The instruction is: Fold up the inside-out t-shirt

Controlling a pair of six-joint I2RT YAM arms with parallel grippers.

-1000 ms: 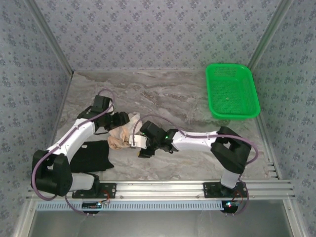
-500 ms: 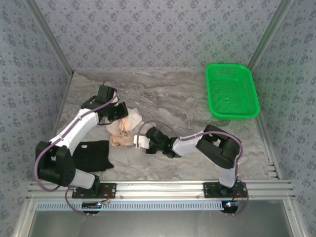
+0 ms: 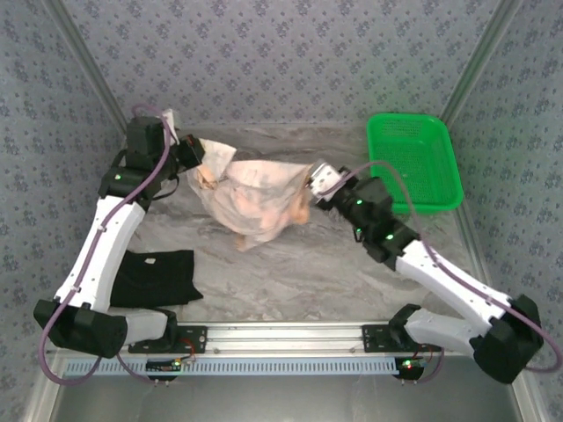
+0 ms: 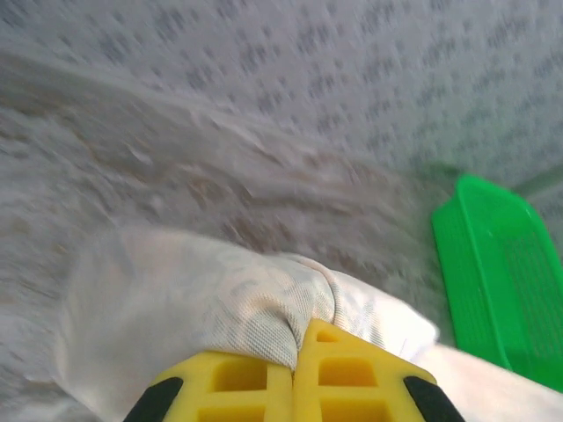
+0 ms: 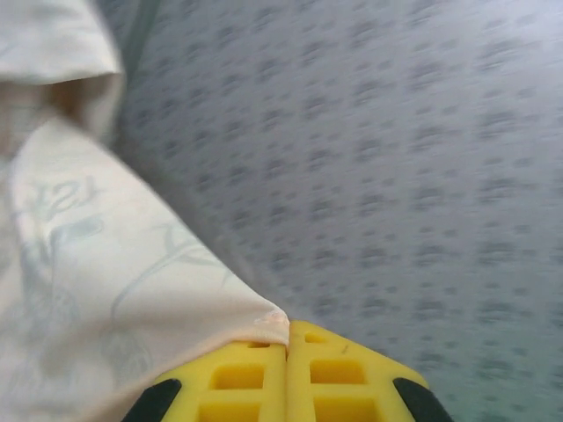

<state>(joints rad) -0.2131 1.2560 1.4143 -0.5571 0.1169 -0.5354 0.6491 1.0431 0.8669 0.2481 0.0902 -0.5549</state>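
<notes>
The inside-out t-shirt [image 3: 255,200], pale peach with faint drawings, hangs stretched in the air between my two grippers over the back of the table. My left gripper [image 3: 195,156] is shut on its left end, with the cloth [image 4: 211,299] bunched over the yellow fingers [image 4: 237,382]. My right gripper [image 3: 318,180] is shut on the right end, where a corner of the fabric [image 5: 123,290] is pinched between the yellow pads [image 5: 255,378]. The shirt's lower part sags toward the tabletop.
A plain black folded garment [image 3: 157,276] lies at the front left by the left arm's base. A green basket [image 3: 412,161] stands at the back right and is seen again [image 4: 501,272] from the left wrist. Patterned walls [image 3: 290,61] close in the marble table [image 3: 334,264].
Both grippers have shut on the crumpled shirt, lifted it off the table and drawn apart, the left up and back, the right rightward, spreading the cloth between them.
</notes>
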